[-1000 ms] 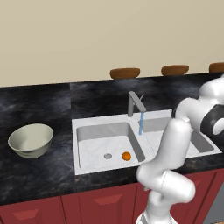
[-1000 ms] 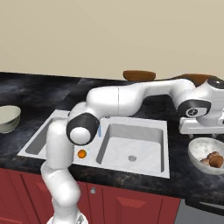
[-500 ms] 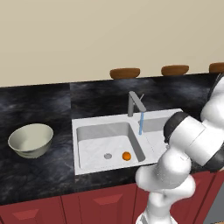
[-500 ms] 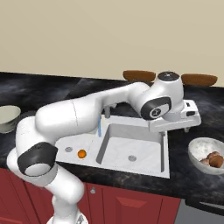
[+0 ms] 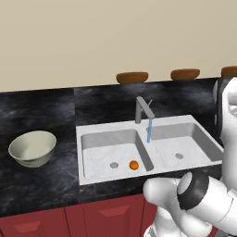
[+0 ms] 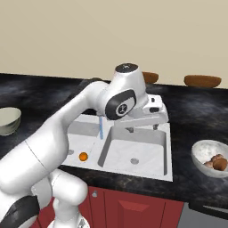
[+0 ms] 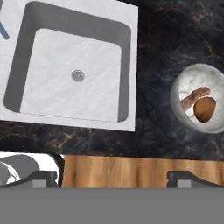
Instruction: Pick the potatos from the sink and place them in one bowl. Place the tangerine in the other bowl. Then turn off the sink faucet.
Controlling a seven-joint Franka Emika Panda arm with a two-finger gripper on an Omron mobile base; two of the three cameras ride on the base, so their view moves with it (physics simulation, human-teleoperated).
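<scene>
Since the earlier frames the end effector (image 6: 142, 128) has been swung from above the marbled bowl (image 6: 211, 158) back over the right basin of the sink (image 6: 160, 167), where it is held with its jaws spread wide and nothing between them. Both potatos (image 7: 199, 105) are seen resting in that bowl on the dark tabletop (image 5: 41, 185) (right of the sink). The tangerine (image 5: 134, 165) lies in the left basin beside its drain, water is seen running from the sink faucet (image 5: 143, 109), and the other bowl (image 5: 32, 148) stands well to the left.
</scene>
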